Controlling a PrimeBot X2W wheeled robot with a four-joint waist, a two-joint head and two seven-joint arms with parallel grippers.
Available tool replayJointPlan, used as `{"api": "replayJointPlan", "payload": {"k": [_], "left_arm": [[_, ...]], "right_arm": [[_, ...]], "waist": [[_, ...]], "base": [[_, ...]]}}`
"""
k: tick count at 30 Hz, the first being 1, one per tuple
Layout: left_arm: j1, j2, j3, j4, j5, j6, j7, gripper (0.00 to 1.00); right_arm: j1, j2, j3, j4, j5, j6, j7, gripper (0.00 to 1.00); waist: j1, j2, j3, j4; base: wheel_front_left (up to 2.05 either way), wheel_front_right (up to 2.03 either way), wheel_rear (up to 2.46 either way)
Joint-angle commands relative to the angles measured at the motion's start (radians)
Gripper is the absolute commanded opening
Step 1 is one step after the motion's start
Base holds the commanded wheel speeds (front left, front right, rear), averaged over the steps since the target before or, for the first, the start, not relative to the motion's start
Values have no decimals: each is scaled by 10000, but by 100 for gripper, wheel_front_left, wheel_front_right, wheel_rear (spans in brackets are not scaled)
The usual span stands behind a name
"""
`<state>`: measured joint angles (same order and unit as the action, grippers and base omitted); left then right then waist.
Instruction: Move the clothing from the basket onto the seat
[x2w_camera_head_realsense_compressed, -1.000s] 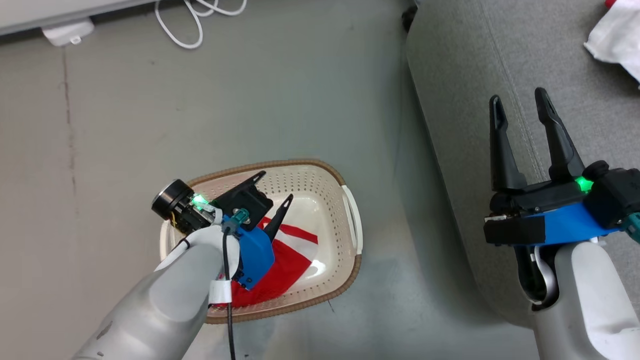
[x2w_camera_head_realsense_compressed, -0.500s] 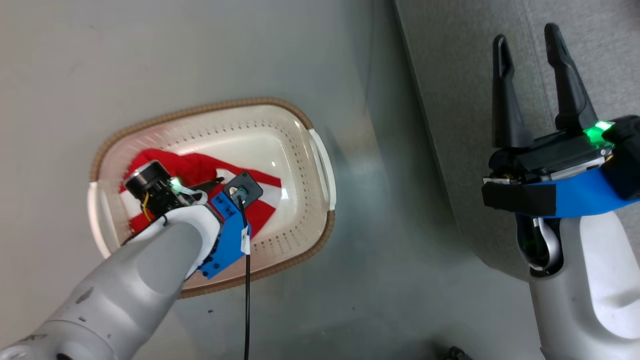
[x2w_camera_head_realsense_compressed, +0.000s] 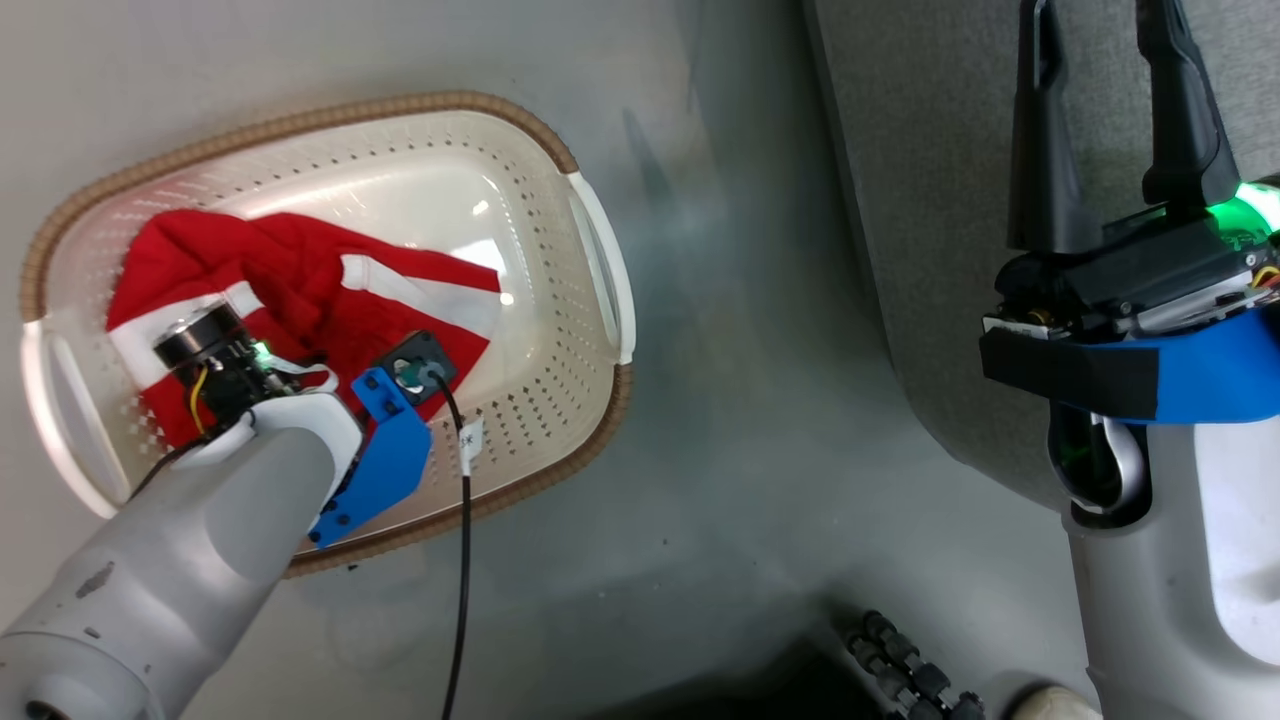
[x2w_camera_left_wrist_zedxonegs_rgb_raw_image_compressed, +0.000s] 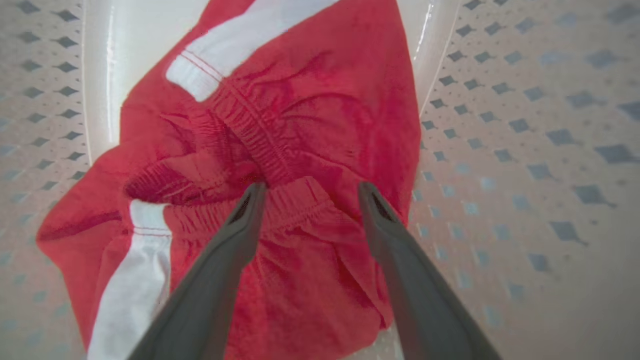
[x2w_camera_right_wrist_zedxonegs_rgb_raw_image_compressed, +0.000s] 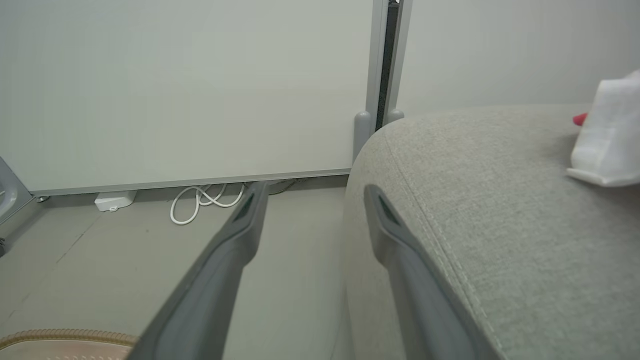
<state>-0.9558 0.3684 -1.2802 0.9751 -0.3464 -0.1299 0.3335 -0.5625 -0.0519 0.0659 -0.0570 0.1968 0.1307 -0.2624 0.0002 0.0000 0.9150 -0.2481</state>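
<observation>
left gripper (x2w_camera_left_wrist_zedxonegs_rgb_raw_image_compressed: 310, 192) is down inside the basket (x2w_camera_head_realsense_compressed: 300, 112), fingers spread, nothing pinched yet. tips are at the clothing (x2w_camera_left_wrist_zedxonegs_rgb_raw_image_compressed: 320, 110); touching or just above, we can't tell. the clothing lies bunched on the basket's base, mostly in the half at the head view's left. the seat (x2w_camera_head_realsense_compressed: 930, 160) is off to our right across the floor (x2w_camera_head_realsense_compressed: 750, 400). right gripper (x2w_camera_right_wrist_zedxonegs_rgb_raw_image_compressed: 315, 192) hangs by the seat's edge, fingers spread, empty.

step in hand, as we read it: grab the garment.
- the gathered elastic band (x2w_camera_left_wrist_zedxonegs_rgb_raw_image_compressed: 300, 200) sits right between the tips. good target: thick fabric, less likely to slip than a single layer.
- we press the tips down so the whole fold goes between the fingers, then close fully.
- we keep off the perforated wall just right of the tips in the left wrist view.
- we lift straight up until the hanging cloth clears the rim, else it may drag the light basket along.
</observation>
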Motion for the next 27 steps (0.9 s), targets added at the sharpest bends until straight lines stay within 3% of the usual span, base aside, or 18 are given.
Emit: {"api": "replayJointPlan", "payload": {"k": [1,14,24,25,26,27], "left_arm": [[-189,75,-23,-3,42,-4,31,100],[-800,483,-24,228,240,-4,479,100],[-1034,264,-26,705,173,11,352,100],[-1029,247,-27,773,212,14,388,90],[-1041,230,-27,811,227,14,377,37],[-1047,205,-30,845,242,14,345,0]], "right_arm": [[-164,25,12,-90,46,1,-38,100],[-208,25,-66,-1224,142,1,-38,100],[-53,26,-105,-1740,145,1,-38,100],[-41,24,-118,-1755,143,1,-38,100],[-34,26,-127,-1766,143,1,-38,100],[-32,26,-137,-1776,146,1,-38,100]], "waist": [[-2,0,229,-132],[-2,0,1345,-457],[-2,0,1621,-567],[-2,0,1632,-571],[-2,0,1642,-571],[-2,0,1648,-566]], "base": [[0,0,0],[0,0,0],[0,0,0],[0,0,0],[0,0,0],[0,0,0]]}}
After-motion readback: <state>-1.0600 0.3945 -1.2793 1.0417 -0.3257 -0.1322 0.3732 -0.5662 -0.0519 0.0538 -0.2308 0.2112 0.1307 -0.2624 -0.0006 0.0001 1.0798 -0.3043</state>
